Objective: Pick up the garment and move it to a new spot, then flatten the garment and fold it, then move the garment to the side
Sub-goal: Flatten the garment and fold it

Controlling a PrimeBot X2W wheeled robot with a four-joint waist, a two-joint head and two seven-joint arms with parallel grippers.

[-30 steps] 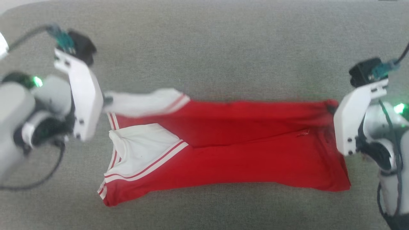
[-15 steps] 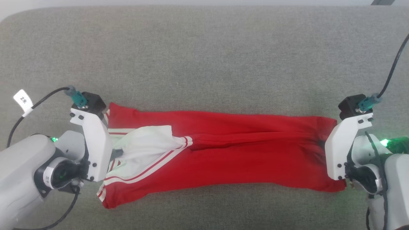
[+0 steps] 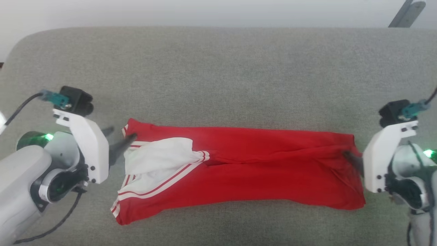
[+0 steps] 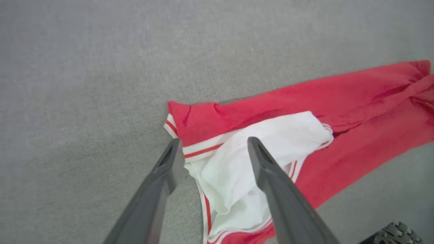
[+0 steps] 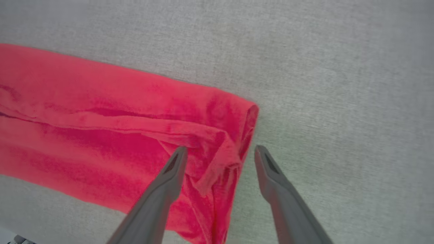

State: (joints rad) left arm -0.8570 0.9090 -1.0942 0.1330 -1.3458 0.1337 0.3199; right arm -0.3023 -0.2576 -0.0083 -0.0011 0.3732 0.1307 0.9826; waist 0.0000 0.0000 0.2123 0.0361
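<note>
Wide grey padded surface point(image 3: 218, 75) in the head view, with a pale wall point(image 3: 205, 13) behind it and a slanted grey bar point(image 3: 408, 13) at the top right corner. And there is the red shirt point(image 3: 245, 171), lying on the surface as a long band across the middle, collar end towards the robot's left. A white sleeve point(image 3: 160, 159) sits crumpled on top, with striped trim point(image 3: 160, 179) running below it. The left gripper point(image 3: 119, 136) is right at the shirt's left end with its jaws spread, one tip above the red corner. The right gripper point(image 3: 353, 160) is at the far hem, one dark finger held above the fabric.

On to the left wrist view: the two fingers point(image 4: 271, 183) stand well apart. One is over bare grey just beside the striped edge, the other over the white sleeve, and no cloth is pinched between them.

Right wrist view now: jaws spread here as well, straddling the bunched hem end. One finger is over the red folds and the other over the grey surface just past the edge. The shirt lies slack, with a long crease running away along the band.
</note>
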